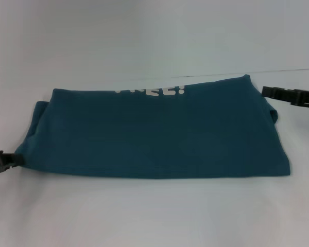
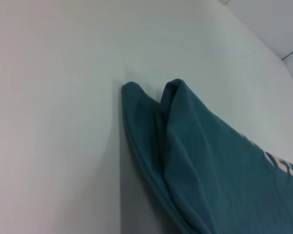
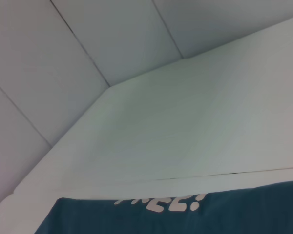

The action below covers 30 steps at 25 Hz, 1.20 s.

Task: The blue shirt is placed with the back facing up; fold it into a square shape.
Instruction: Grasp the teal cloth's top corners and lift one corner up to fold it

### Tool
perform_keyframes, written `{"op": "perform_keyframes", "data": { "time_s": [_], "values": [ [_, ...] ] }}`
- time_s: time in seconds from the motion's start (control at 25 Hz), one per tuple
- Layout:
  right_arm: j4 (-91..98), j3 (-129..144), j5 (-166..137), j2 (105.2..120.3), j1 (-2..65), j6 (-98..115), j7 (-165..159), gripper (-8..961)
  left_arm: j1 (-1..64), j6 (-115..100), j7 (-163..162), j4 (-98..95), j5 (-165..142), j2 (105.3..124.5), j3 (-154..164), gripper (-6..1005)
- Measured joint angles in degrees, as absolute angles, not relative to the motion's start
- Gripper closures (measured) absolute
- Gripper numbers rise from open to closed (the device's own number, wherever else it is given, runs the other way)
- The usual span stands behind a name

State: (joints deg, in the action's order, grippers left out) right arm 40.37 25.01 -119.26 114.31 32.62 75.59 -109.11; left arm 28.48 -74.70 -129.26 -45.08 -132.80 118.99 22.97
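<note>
Shirt (image 1: 154, 136) lies across the middle of the white worktop (image 1: 154, 216) as a wide band, already folded lengthwise, with part of the white lettering (image 1: 152, 91) showing along its far edge. Nearest, at the band's left end, the left hand (image 1: 1, 160) sits low against the near corner; its fingers are together on the cloth. The left wrist view shows two layers (image 2: 171, 97) at that end peaking apart, so the grip should probably take both, or the under layer will drag. Farther off, the right hand (image 1: 288, 96) is just beside the far right corner, its grip unclear. To get a square, one end likely needs carrying across to the other, with edges kept aligned and the cloth lifted clear enough to avoid bunching.
</note>
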Motion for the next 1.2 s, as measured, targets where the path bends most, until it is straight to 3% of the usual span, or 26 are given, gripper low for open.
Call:
{"op": "perform_keyframes", "data": {
  "time_s": [0.12, 0.24, 0.44, 0.56, 0.72, 1.2],
  "values": [
    [38.7, 25.3, -119.3, 114.96, 33.7, 74.0, -107.7, 379, 27.6, -75.5, -127.5, -45.0, -131.8, 119.18, 21.8, 979],
    [37.3, 26.1, -119.3, 115.62, 34.7, 71.9, -106.9, 598, 27.1, -76.3, -125.9, -45.0, -131.6, 119.23, 20.2, 979],
    [36.5, 28.5, -119.3, 117.33, 36.1, 68.4, -105.4, 837, 26.8, -78.0, -123.7, -44.8, -131.1, 118.94, 17.3, 979],
    [36.4, 30.6, -119.3, 118.64, 36.8, 65.6, -104.3, 869, 26.6, -78.6, -123.1, -44.8, -130.6, 118.72, 16.9, 979],
    [36.2, 31.8, -119.3, 119.33, 37.4, 63.3, -104.1, 911, 26.4, -78.8, -122.9, -45.1, -130.5, 118.28, 16.7, 979],
    [31.2, 31.9, -119.0, 119.53, 40.6, 60.2, -101.5, 954, 25.6, -79.6, -122.2, -45.7, -130.8, 117.37, 12.7, 978]
  ]
}}
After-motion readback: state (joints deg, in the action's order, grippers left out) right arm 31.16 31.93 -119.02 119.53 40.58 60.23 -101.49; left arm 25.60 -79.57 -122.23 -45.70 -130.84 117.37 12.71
